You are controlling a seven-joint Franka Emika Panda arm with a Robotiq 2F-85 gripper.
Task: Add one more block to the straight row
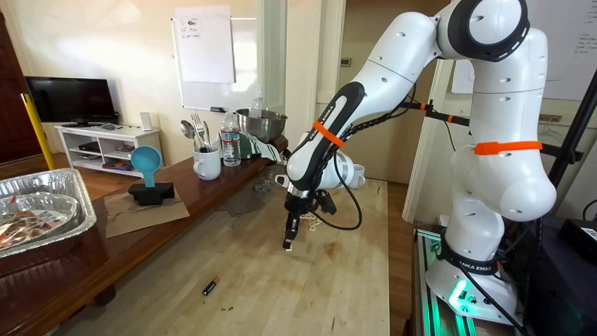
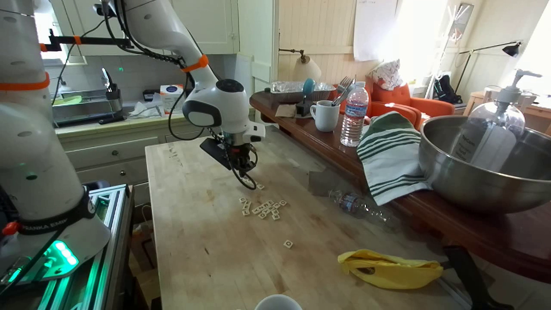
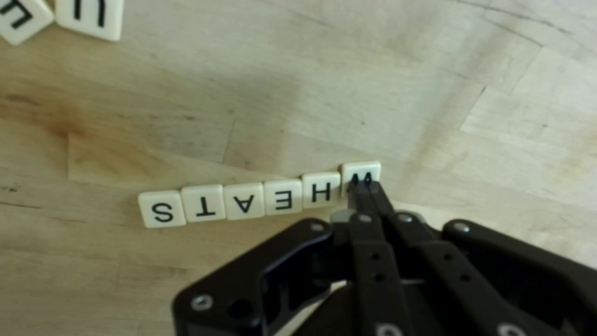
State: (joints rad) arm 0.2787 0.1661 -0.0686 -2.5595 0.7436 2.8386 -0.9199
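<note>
The fingers are pressed together; their tips overlap the W block, hiding part of its letter, though I cannot tell whether they touch it. That block sits just beside the H block, slightly out of line, ending the straight row on the desk. Farther off lie loose blocks, then a battery; beyond, a mug of cutlery.

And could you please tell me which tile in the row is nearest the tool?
The W tile, at the right end of the row in the wrist view: the tool partly covers it, while the other five lie uncovered.
</note>
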